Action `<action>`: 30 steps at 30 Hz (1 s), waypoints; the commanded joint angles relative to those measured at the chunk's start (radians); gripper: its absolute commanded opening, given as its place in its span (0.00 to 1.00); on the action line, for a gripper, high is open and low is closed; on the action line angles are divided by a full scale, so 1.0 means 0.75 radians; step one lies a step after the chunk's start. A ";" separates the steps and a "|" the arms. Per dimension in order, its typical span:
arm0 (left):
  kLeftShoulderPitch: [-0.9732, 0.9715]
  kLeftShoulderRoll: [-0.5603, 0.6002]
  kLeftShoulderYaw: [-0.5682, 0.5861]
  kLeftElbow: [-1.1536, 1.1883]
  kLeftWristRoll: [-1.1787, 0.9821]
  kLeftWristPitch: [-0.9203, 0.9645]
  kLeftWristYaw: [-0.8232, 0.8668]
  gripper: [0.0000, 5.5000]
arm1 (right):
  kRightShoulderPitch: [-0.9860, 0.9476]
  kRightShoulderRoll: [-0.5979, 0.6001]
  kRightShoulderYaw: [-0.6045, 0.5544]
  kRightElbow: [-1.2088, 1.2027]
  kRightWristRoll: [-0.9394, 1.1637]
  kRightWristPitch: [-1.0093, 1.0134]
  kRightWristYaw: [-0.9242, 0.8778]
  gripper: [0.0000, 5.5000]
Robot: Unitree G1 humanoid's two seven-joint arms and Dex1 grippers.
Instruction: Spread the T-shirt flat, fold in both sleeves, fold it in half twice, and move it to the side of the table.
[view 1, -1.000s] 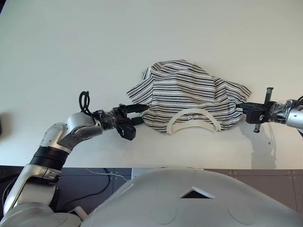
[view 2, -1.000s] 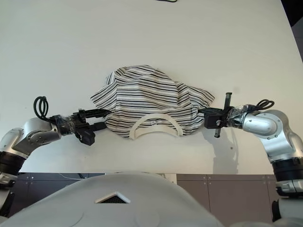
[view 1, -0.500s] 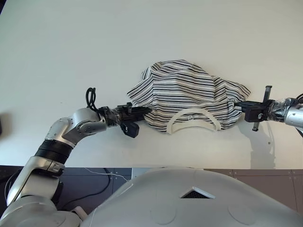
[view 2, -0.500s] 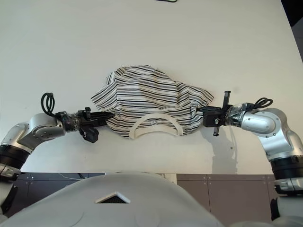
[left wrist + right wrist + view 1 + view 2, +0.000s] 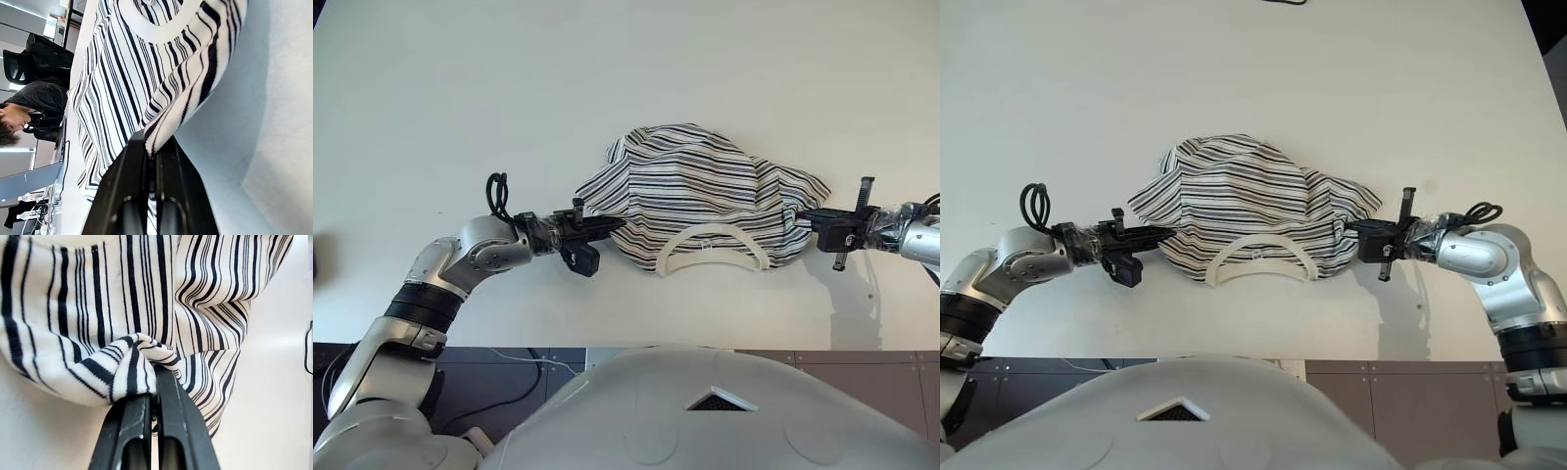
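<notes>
A black-and-white striped T-shirt (image 5: 695, 191) with a white collar (image 5: 713, 247) lies bunched in a mound on the white table (image 5: 509, 108), collar toward me. My left gripper (image 5: 612, 224) is shut on the shirt's left edge, with striped cloth pinched between its black fingers (image 5: 134, 191). On the shirt's right edge my right gripper (image 5: 800, 216) is shut, a knot of fabric (image 5: 132, 360) squeezed between its fingers (image 5: 171, 426). Both arms lie low over the table, one at each side of the shirt.
White tabletop stretches wide behind and to both sides of the shirt. The table's front edge (image 5: 460, 345) runs just below the arms. A black cable (image 5: 1283, 2) lies at the table's far edge.
My left arm has drawn in toward the shirt and its fingers now grip the left edge. The right gripper has held its grip almost still. The shirt barely shifted.
</notes>
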 commanded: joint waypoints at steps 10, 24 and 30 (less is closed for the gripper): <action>-0.065 -0.142 0.313 -0.406 -0.842 0.666 -0.136 0.02 | 0.053 0.122 -0.261 -0.385 0.709 0.649 0.063 0.02; -0.818 -0.521 0.427 0.203 -0.638 0.936 0.128 0.02 | -0.923 0.507 -0.222 0.094 0.619 0.951 -0.222 0.02; -1.265 -0.550 0.405 0.852 -0.484 0.769 0.220 0.02 | -1.401 0.559 -0.148 0.823 0.390 0.740 -0.231 0.02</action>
